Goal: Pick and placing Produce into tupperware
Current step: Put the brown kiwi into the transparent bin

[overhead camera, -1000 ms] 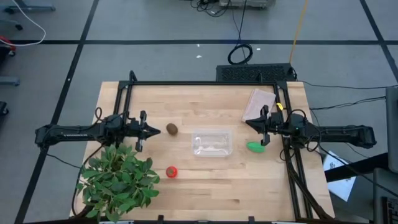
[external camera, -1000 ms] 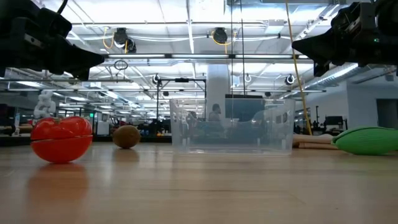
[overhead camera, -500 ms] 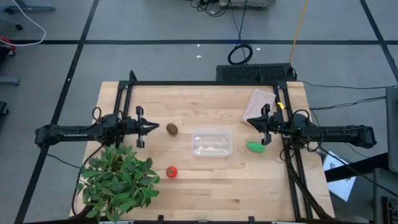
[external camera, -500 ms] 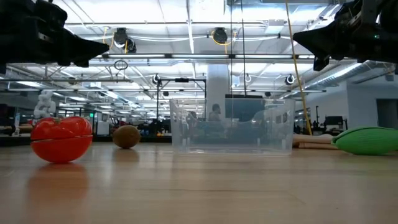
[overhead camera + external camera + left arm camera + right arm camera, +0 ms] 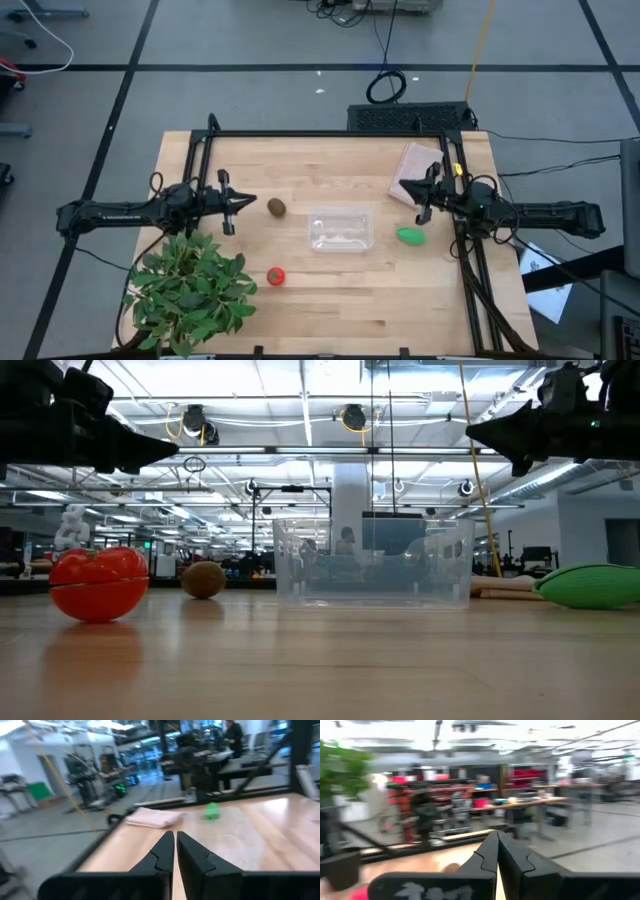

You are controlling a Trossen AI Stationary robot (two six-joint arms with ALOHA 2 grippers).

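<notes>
The brown kiwi, the red tomato and the green oblong piece each lie apart on the wooden table. The clear tupperware stands between them with nothing in it. My left gripper is shut and hovers left of the kiwi. My right gripper is shut and hovers beyond the green piece, toward the far edge. Both hang well above the table in the low view.
A large leafy plant fills the near left corner, just beside my left arm. A pinkish-tan packet lies at the far right, close to my right gripper. Black rails frame the far and side edges. Bare wood lies near the tupperware.
My left gripper has swung a little toward the table's far edge. My right gripper has swung slightly toward the far edge. Both have stayed shut. The produce and the tupperware have not moved.
</notes>
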